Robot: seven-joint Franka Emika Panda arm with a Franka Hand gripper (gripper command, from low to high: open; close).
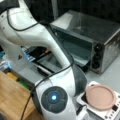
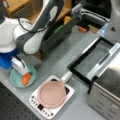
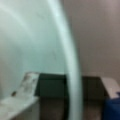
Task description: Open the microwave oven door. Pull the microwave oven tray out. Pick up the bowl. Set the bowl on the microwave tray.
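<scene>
Here the gripper [image 2: 25, 73] is down at the bowl [image 2: 15, 80], near a front view's bottom left. One finger [image 2: 19, 65] reaches inside the bowl and its end lies over the rim on the side away from the oven. In the wrist view the pale teal rim [image 3: 72, 75] runs as a tall curve just past a finger [image 3: 17, 100], with the bowl's inside wall to the left of it. Whether the jaws are closed on the rim I cannot tell.

The bowl holds an orange piece of food under the fingertips. Beyond it sits a white appliance [image 2: 50, 110] carrying a pink disc [image 2: 51, 94].

Farther off, the microwave oven [image 1: 105, 32] stands with its door [image 2: 93, 58] dropped flat toward the fingers. The oven tray I cannot make out.
</scene>
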